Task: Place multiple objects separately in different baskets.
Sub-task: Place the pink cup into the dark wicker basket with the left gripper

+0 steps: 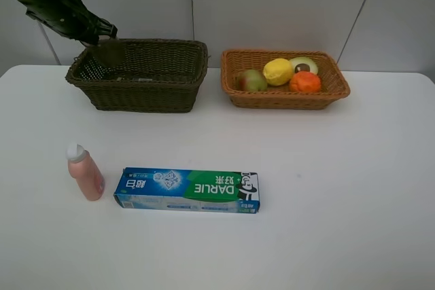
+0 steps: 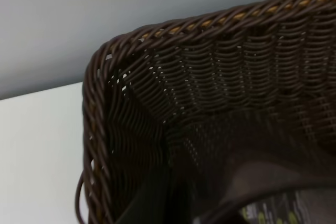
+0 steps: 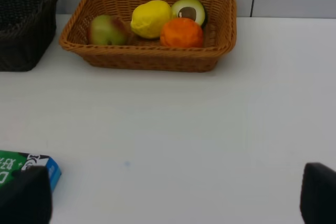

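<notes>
My left gripper hangs over the back left corner of the dark basket, shut on the translucent mauve cup, which dips inside the rim. The left wrist view looks into that basket corner; the cup's dark curved rim crosses the bottom. The pink bottle stands and the toothpaste box lies on the front of the table. The light basket holds the apple, lemon, avocado and orange. My right gripper stands open and empty above the table.
The white table runs from the baskets to the front edge. A grey wall stands right behind both baskets. A bit of label with yellow-green marks shows low in the dark basket. The toothpaste box's end lies beside my right gripper's finger.
</notes>
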`<move>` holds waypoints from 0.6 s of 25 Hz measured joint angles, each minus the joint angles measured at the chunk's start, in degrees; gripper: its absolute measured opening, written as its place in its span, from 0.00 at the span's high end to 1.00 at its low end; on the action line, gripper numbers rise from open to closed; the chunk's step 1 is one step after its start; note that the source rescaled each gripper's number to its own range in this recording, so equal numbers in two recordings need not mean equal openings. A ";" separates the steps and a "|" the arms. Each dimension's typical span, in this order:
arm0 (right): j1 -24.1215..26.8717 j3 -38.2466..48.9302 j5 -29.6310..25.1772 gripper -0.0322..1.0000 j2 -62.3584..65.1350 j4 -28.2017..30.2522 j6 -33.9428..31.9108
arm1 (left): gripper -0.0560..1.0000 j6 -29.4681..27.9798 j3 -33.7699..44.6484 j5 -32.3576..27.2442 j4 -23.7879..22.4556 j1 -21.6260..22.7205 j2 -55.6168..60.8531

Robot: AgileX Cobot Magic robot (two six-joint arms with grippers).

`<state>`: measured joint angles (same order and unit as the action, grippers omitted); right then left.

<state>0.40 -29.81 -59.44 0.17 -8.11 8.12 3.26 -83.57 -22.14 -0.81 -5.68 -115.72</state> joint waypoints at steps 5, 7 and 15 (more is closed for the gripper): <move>0.00 0.00 0.00 0.00 0.00 0.00 0.00 | 0.86 0.00 0.00 3.69 0.00 0.00 -2.79; 0.00 0.00 0.00 0.00 0.00 0.00 0.00 | 0.86 0.22 0.00 4.95 0.00 0.00 -3.71; 0.00 0.00 0.00 0.00 0.00 0.00 0.00 | 0.86 1.62 0.00 7.43 0.00 0.06 -5.38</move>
<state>0.40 -29.81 -59.44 0.17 -8.11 8.12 4.87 -83.57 -14.71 -0.81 -5.62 -121.10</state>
